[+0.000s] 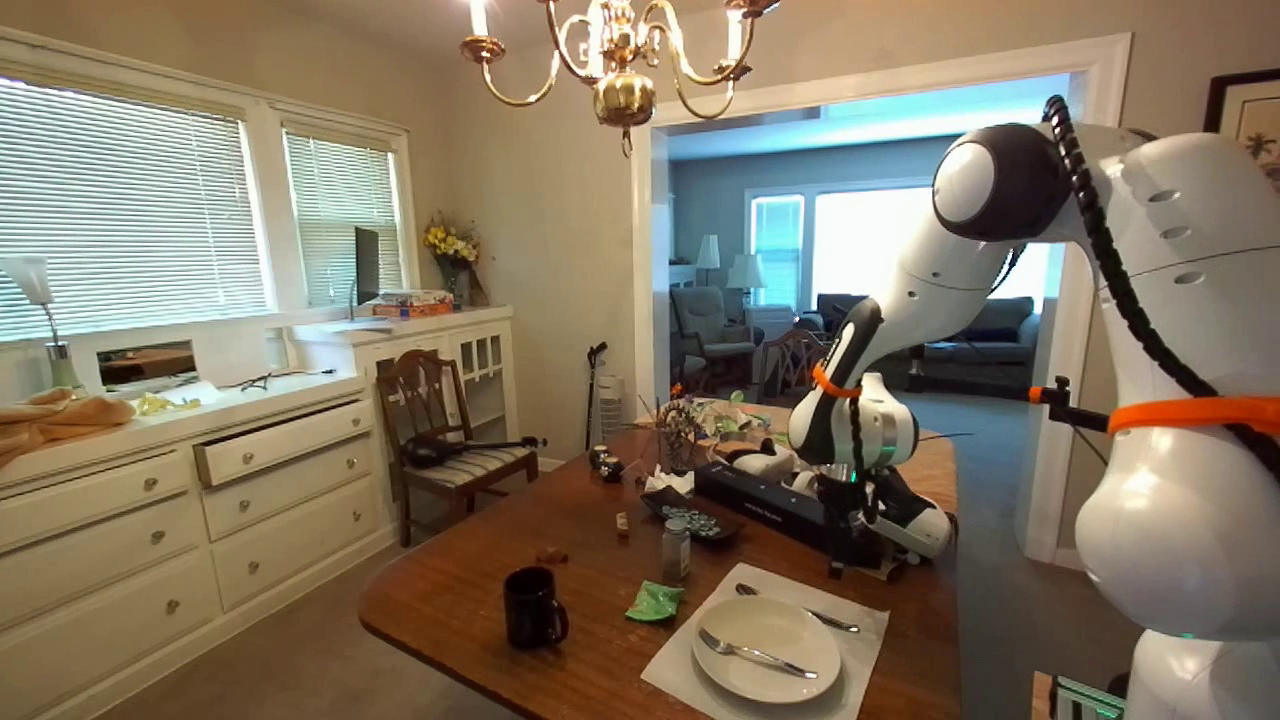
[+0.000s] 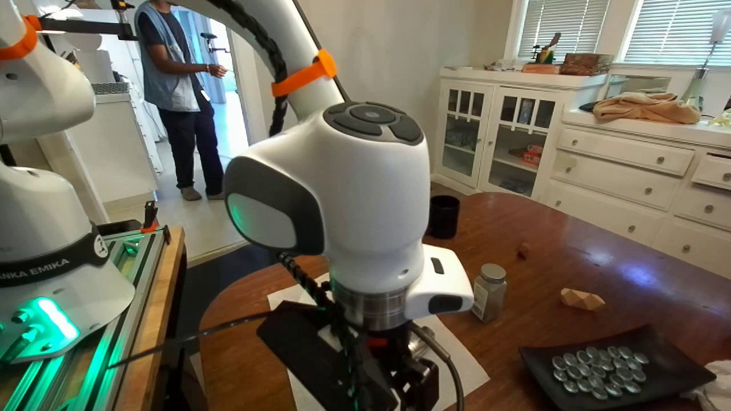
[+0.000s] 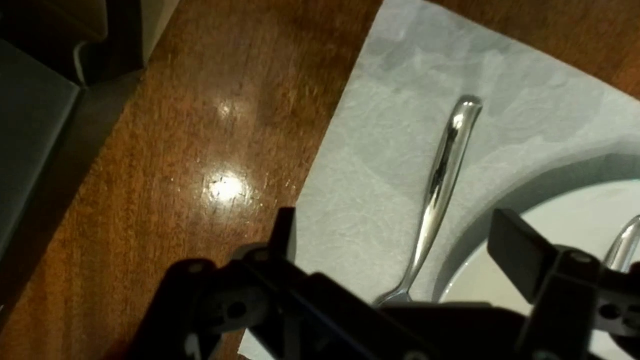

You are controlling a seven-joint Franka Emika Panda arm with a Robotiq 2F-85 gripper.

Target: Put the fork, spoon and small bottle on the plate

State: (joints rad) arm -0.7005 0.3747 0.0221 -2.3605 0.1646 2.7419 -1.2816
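My gripper (image 3: 393, 225), jaws apart, frames spoon (image 3: 437, 200) in wrist view, presumably to straddle it. In exterior view, fork (image 1: 757, 654) lies on plate (image 1: 785, 625), as task wants; spoon beside it at one o'clock, bottle (image 1: 676, 550) apart, near eleven.

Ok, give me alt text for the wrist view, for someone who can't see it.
An open gripper frames a spoon lying on a pale placemat beside a white plate; the gripper hides most of the spoon's bowl. Part of the fork shows on the plate at the right edge, with wooden table at left.
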